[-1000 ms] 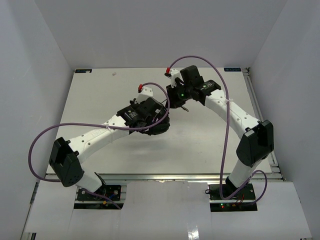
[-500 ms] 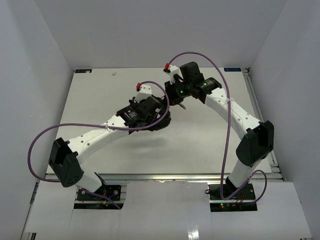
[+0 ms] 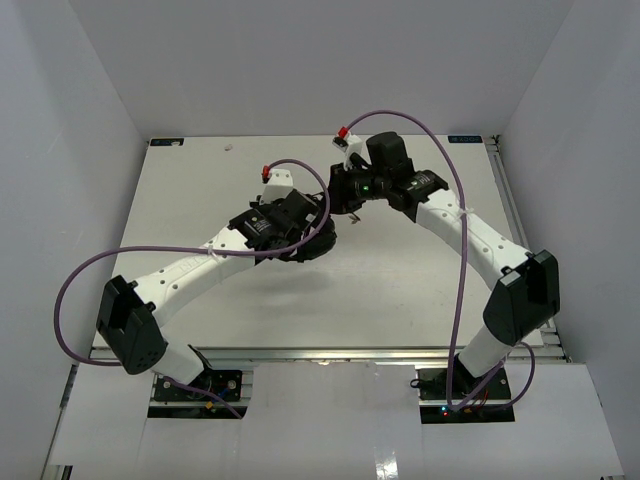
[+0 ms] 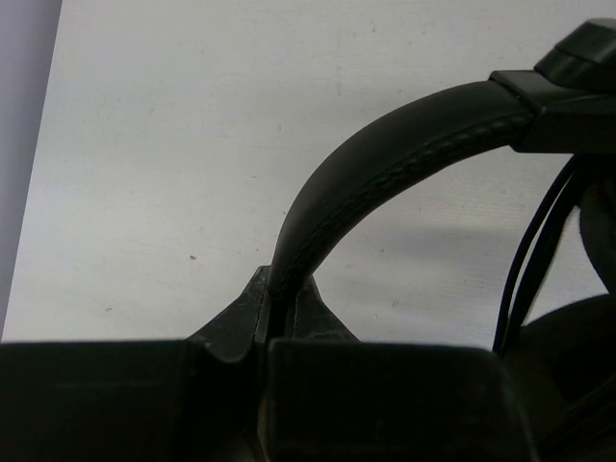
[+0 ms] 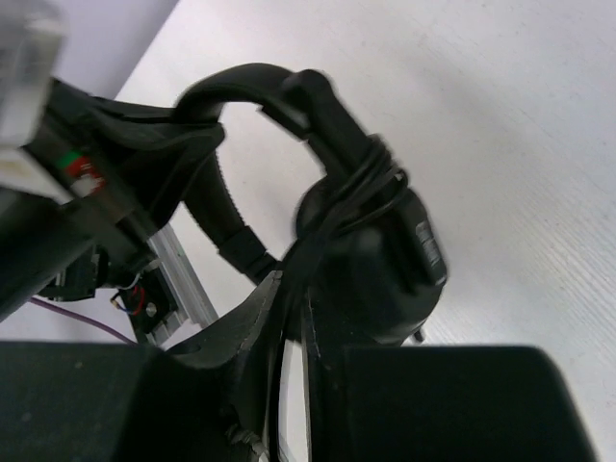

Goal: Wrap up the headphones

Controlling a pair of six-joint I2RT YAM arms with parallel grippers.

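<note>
The black headphones (image 3: 315, 238) hang above the middle of the white table (image 3: 190, 190), held between both arms. My left gripper (image 4: 281, 310) is shut on the padded headband (image 4: 385, 164), which arches up to the right toward an earcup arm. My right gripper (image 5: 294, 298) is shut on the thin dark cable (image 5: 356, 188), which is looped several times round the folded earcups (image 5: 385, 260). In the top view the right gripper (image 3: 345, 200) sits just right of the headphones and the left gripper (image 3: 300, 225) just left. The plug end is hidden.
Thick purple robot cables (image 3: 455, 230) arc above both arms. The table's metal front rail (image 3: 330, 352) runs along the near edge. White walls close in on the left, back and right.
The right gripper has risen and shifted a little left with the headphones. The right wrist has turned, and its purple cable loop has swung right.
</note>
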